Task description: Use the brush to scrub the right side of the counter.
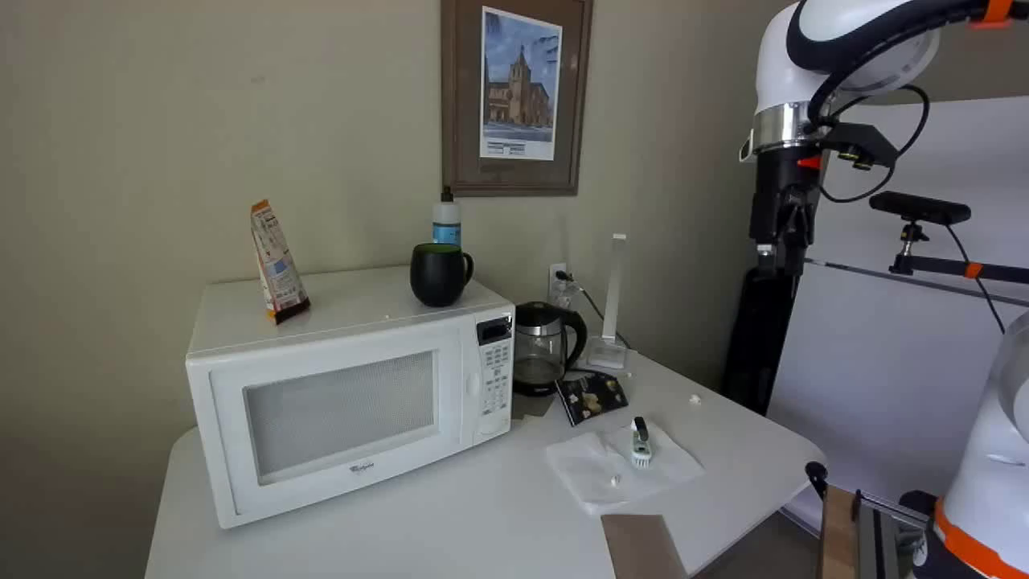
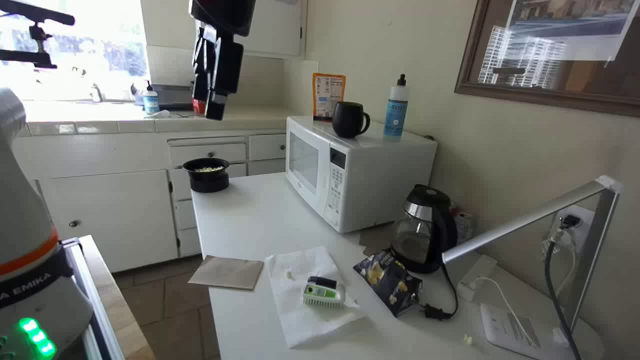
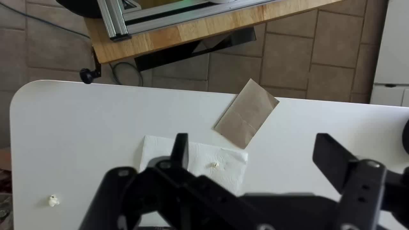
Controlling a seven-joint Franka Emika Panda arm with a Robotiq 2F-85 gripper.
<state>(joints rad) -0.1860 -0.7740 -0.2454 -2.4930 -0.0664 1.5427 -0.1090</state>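
The brush (image 1: 641, 447) is small and pale with white bristles and a dark handle. It lies on a white paper towel on the counter (image 1: 482, 523), and it also shows in an exterior view (image 2: 323, 294) with a green label. The counter is a broad white tabletop, seen in an exterior view (image 2: 240, 220) and the wrist view (image 3: 80, 127). My gripper (image 1: 778, 265) hangs high above the counter, well apart from the brush; it also shows in an exterior view (image 2: 212, 102). In the wrist view the gripper (image 3: 251, 150) is open and empty, and the brush is hidden behind it.
A brown napkin (image 2: 227, 272) lies by the counter edge. A dark snack packet (image 2: 390, 281), glass kettle (image 2: 417, 235) and lamp (image 2: 590, 250) stand near the wall. A microwave (image 1: 338, 402) carries a mug, bottle and pouch. A black bowl (image 2: 207, 177) holds popcorn.
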